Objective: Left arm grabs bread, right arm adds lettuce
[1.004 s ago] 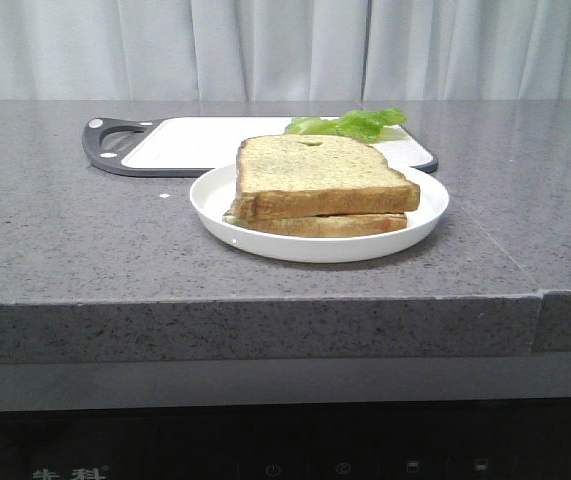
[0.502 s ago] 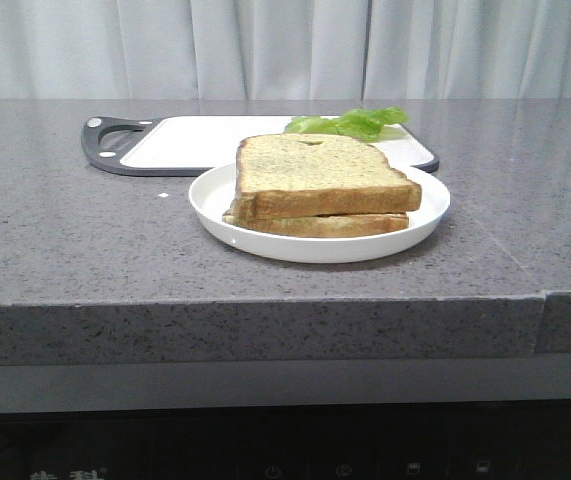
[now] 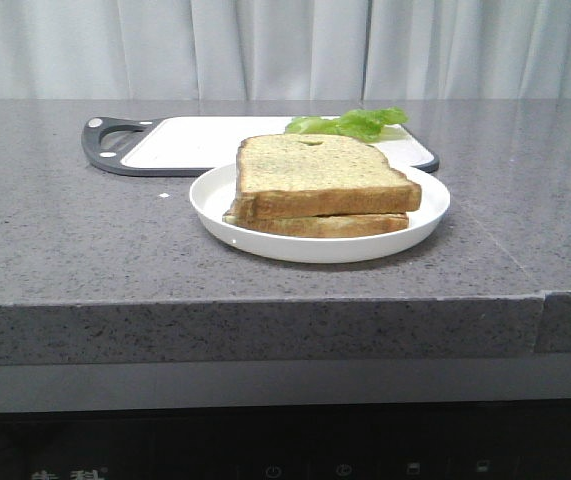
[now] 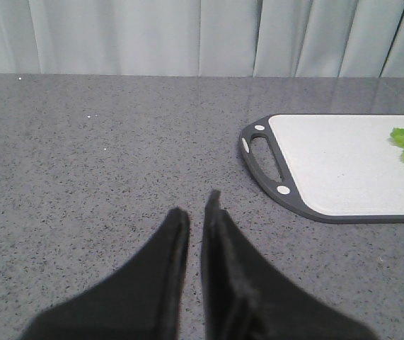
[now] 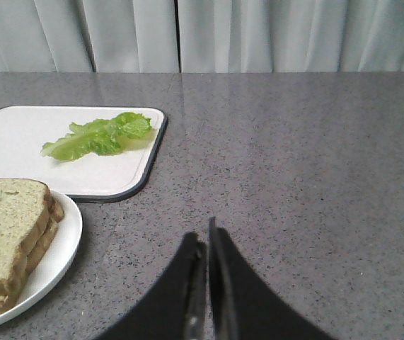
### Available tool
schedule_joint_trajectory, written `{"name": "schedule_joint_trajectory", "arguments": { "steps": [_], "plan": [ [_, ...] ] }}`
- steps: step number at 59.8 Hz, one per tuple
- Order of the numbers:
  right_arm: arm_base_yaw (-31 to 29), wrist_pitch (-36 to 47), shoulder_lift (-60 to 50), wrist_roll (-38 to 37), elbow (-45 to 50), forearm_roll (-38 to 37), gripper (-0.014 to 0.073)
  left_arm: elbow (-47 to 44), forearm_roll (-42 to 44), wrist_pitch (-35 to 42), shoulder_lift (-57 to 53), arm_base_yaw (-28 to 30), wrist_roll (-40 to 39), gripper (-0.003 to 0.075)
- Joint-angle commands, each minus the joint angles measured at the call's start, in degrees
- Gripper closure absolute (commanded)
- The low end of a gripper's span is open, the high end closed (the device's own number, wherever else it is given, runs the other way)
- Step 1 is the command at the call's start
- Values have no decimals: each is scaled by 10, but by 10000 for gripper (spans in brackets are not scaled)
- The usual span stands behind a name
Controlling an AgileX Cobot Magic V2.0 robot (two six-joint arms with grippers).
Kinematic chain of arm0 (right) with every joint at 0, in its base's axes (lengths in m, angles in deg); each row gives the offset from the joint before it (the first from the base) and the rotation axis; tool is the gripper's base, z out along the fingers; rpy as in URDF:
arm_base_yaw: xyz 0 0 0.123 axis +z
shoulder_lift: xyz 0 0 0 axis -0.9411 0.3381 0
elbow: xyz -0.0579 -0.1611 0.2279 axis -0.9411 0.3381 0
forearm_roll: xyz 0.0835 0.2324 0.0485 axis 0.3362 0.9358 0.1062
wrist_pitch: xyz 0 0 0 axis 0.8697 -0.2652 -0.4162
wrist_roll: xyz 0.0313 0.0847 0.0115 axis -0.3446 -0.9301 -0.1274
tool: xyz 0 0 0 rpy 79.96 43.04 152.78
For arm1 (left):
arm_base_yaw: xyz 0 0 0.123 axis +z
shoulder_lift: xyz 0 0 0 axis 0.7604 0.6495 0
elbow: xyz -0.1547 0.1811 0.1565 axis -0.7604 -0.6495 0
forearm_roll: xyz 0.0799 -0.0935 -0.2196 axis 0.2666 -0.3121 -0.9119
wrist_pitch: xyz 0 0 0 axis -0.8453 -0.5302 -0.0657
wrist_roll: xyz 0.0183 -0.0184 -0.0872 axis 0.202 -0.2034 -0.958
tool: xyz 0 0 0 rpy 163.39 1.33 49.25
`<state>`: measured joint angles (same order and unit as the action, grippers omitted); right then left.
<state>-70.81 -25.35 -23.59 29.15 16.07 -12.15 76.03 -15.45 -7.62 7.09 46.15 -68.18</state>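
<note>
Two slices of bread are seen stacked on a white plate near the front of the grey stone surface, the upper, dented slice lying flat with its domed edge turned away from the robot. Behind the plate, a white cutting board with a dark rim is shown carrying the lettuce at its right end, the leaf stretched lengthwise along the board.

Neither arm appears in the front view. The left hand is pictured closed and empty, fingers nearly touching, low over bare surface; the board's handle end is well off to its right, and only a sliver of the plate is shown at the right edge of that view. The right hand is likewise closed and holds nothing, with the plate near on its left and the lettuce farther ahead and to the left.

The bread is judged to lie rightward of the left hand, which must be opened before any grasp.
</note>
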Motion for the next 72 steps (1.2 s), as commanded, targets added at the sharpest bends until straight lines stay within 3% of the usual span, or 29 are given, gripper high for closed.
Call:
{"name": "schedule_joint_trajectory", "arguments": {
  "steps": [1, 5, 10, 18, 27, 47, 57, 72],
  "plan": [
    [-4, 37, 8, 4, -21, -2, 330, 22, -9, 50, 5, 0, -5, 430],
    [-4, 38, 8, 4, -20, -2, 186, 22, -19, 64, 9, 0, -6, 248],
    [-4, 37, 8, 4, -20, -2, 106, 25, -90, 63, 18, 0, -6, 148],
    [-4, 37, 8, 4, -20, -2, 100, 83, -142, -59, 72, -19, 0, 155],
    [-4, 37, 8, 4, -20, -2, 99, 187, -178, -178, 204, -92, 9, 156],
    [-4, 37, 8, 4, -20, -3, 99, 337, -199, -154, 445, -277, 9, 156],
    [-4, 37, 8, 4, -20, -3, 99, 385, -199, -151, 527, -312, 9, 156],
    [-4, 37, 8, 4, -20, -4, 99, 418, -199, -152, 590, -319, 9, 156]
  ]
}}
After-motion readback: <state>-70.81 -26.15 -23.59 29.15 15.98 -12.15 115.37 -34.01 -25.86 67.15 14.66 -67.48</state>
